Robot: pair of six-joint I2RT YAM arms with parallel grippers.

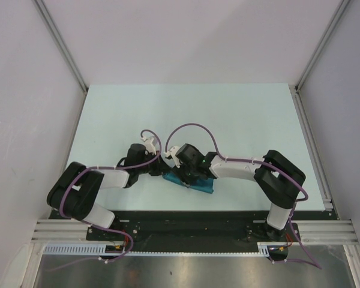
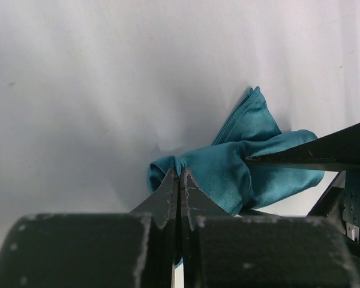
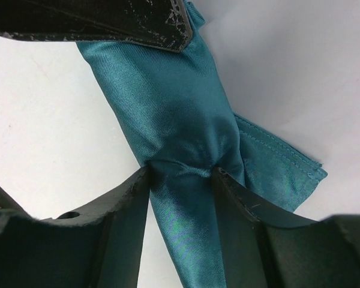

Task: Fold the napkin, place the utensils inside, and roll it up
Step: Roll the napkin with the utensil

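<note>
Left hand (image 2: 179, 175) pinches one end of the bunched napkin (image 2: 231, 171); right hand (image 3: 181, 171) clamps its middle.

I see the napkin (image 1: 199, 185) lying on the table (image 1: 186, 114), close to its near edge and roughly midway across. The left gripper (image 2: 179, 180) pinches the napkin's left end. The right gripper (image 3: 181, 174) straddles the napkin's middle, one finger touching each side.

Left pincer (image 2: 179, 174) closed, right pincer (image 3: 182, 173) clamped
</note>
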